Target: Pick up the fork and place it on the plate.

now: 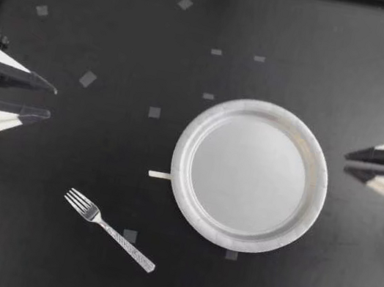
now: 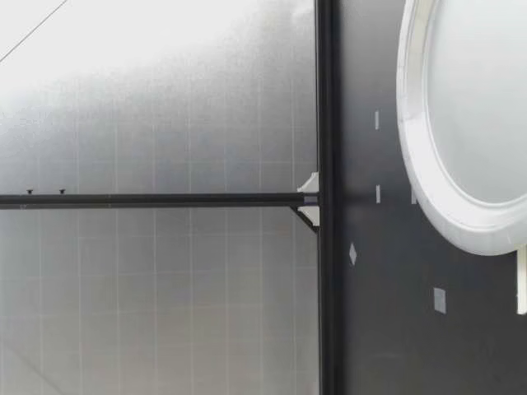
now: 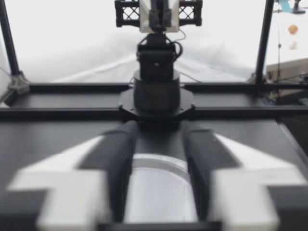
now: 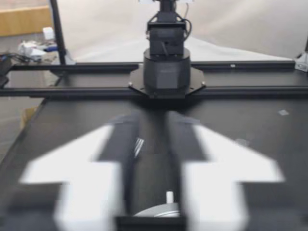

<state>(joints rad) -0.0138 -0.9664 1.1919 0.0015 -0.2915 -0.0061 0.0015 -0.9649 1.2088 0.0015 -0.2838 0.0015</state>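
Observation:
A silver fork [image 1: 110, 229] lies flat on the black table, tines toward the left, in front and to the left of the plate. The empty white paper plate [image 1: 250, 174] sits right of the middle; its rim [image 2: 428, 164] also shows in the low view. My left gripper [image 1: 52, 102] hovers at the table's left edge, open and empty, well behind the fork. My right gripper [image 1: 346, 162] waits at the right edge beside the plate, its fingers a narrow gap apart with nothing in it. Ahead of my right gripper [image 4: 153, 120] lie the fork [image 4: 138, 147] and the plate's rim [image 4: 161, 211].
Several small grey tape squares dot the table, one [image 1: 129, 235] under the fork's handle. A pale thin stick pokes out from under the plate's left rim. A black frame rail [image 2: 325, 197] bounds the far side. Each wrist view shows the opposite arm's base [image 3: 156, 91].

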